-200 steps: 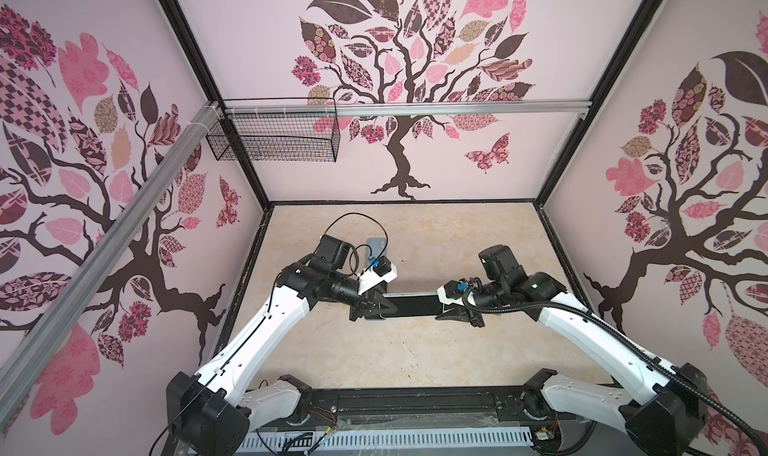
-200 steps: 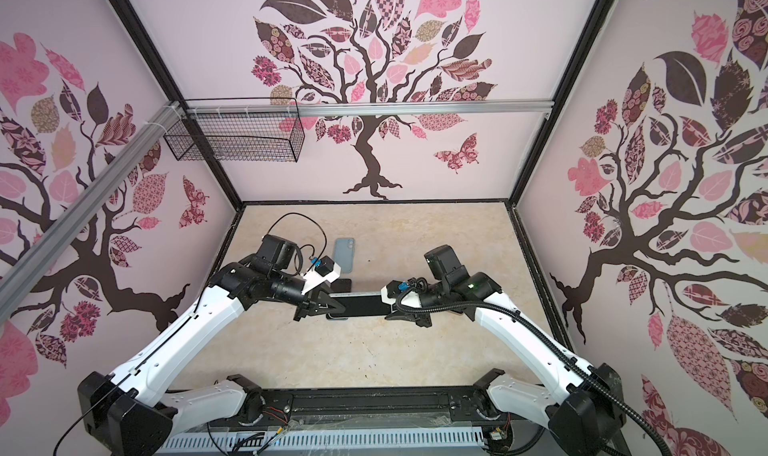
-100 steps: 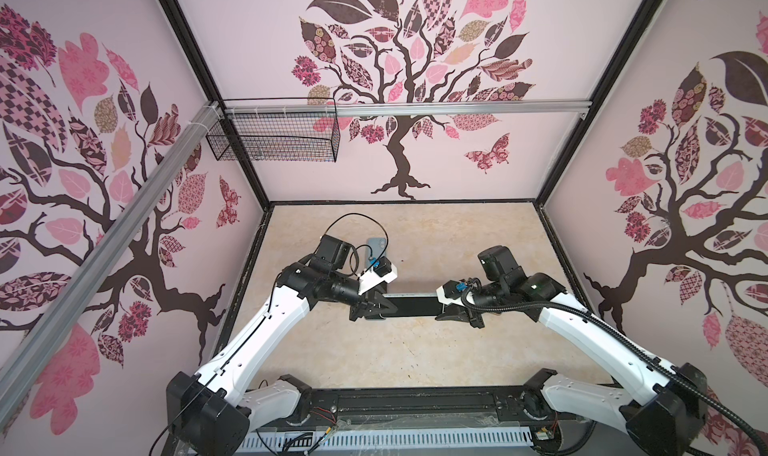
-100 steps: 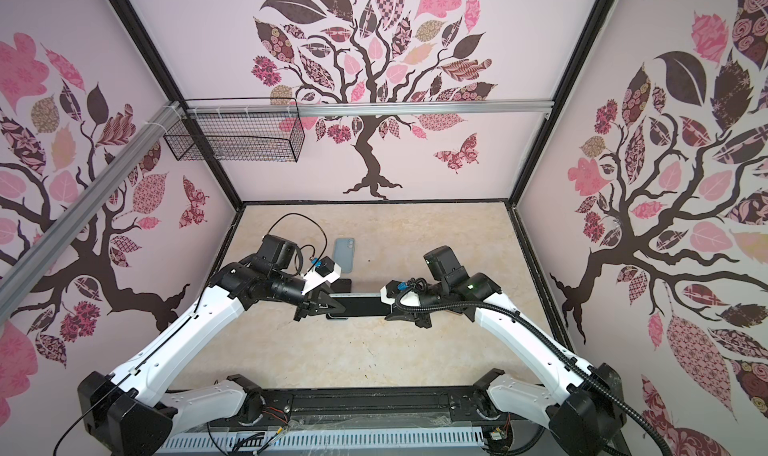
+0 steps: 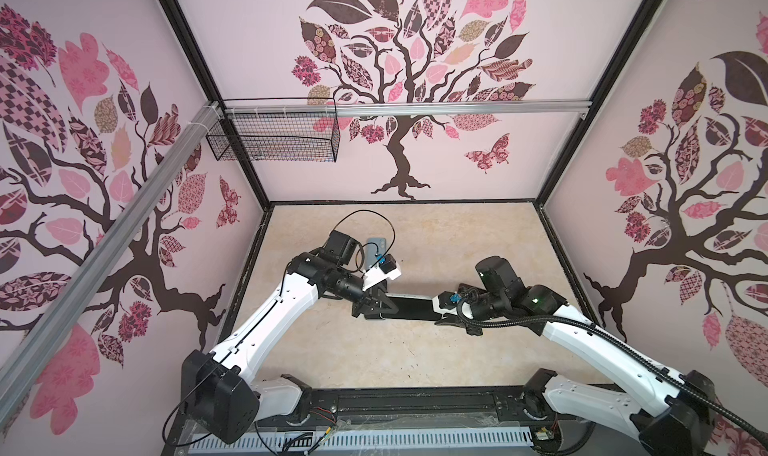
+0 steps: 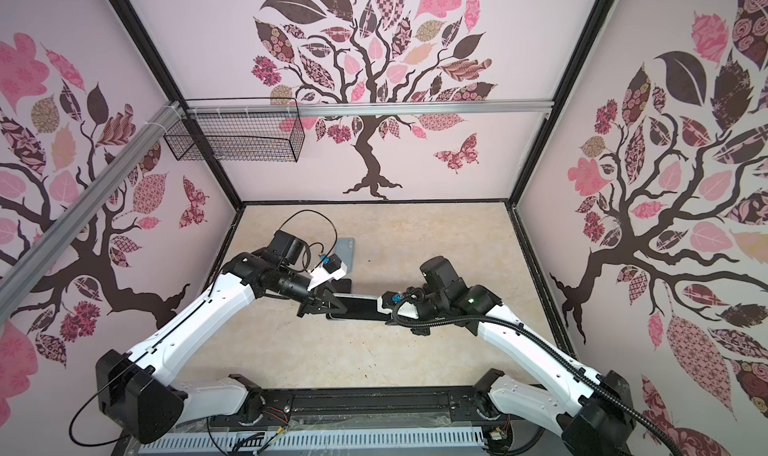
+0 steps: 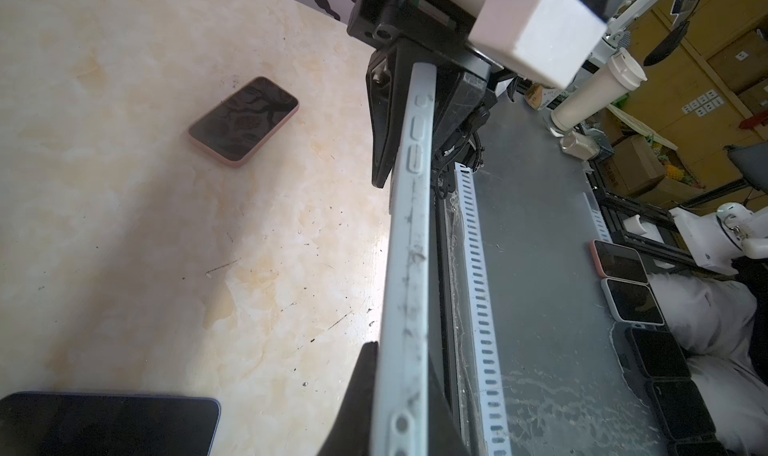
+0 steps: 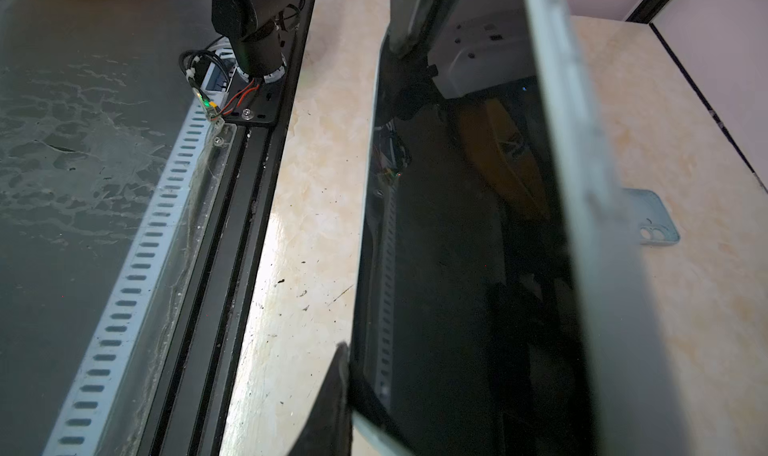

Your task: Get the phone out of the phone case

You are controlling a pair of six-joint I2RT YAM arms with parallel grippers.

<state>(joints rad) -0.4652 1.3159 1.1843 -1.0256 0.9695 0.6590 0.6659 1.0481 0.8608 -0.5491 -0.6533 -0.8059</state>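
phone (image 5: 413,307) | left gripper (image 5: 384,305) clamps 1 end | right gripper (image 5: 442,313) clamps other

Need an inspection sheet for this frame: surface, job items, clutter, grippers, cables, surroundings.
Surface: beige marbled tabletop, scuffed, with dark specks.
Job's things: cased phone held on edge above the tabletop; phone not yet out of its pale blue case.
Clutter: blue case lying back up; pink-cased phone; dark phone; all flat on the tabletop.
Grippers: left gripper and right gripper each shut on one end of the cased phone.
Cables: black loop above the left wrist; corrugated conduit along the right arm.
Surroundings: wire basket on a rail; tree-decal walls.
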